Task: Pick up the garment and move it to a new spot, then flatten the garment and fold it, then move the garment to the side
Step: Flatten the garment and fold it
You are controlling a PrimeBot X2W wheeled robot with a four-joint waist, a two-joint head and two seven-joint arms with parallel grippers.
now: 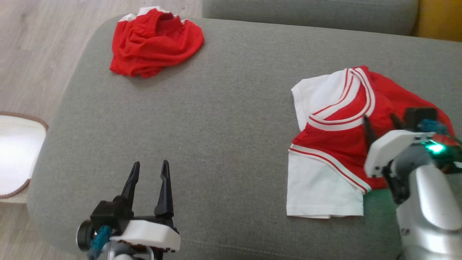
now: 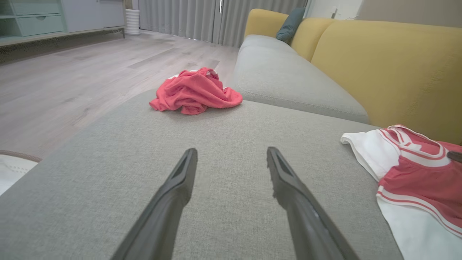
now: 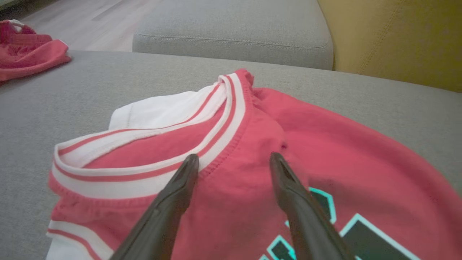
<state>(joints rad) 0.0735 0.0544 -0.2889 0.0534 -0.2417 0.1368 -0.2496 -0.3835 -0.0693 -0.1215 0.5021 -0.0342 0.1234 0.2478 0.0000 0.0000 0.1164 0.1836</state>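
Garment (image 1: 335, 144) under spread right claw (image 1: 379, 117)

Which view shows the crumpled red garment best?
Head view: the crumpled red garment lies whole, seen from above. Left wrist view shows it side-on, farther off; right wrist view crops it at the frame edge.

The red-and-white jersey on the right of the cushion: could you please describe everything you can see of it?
The jersey is soft knit fabric, red with white panels, striped red-and-white trim and a dark, teal-edged print. It lies roughly folded and rumpled on the grey cushion. The open right tool is poised over its red part; contact is unclear.
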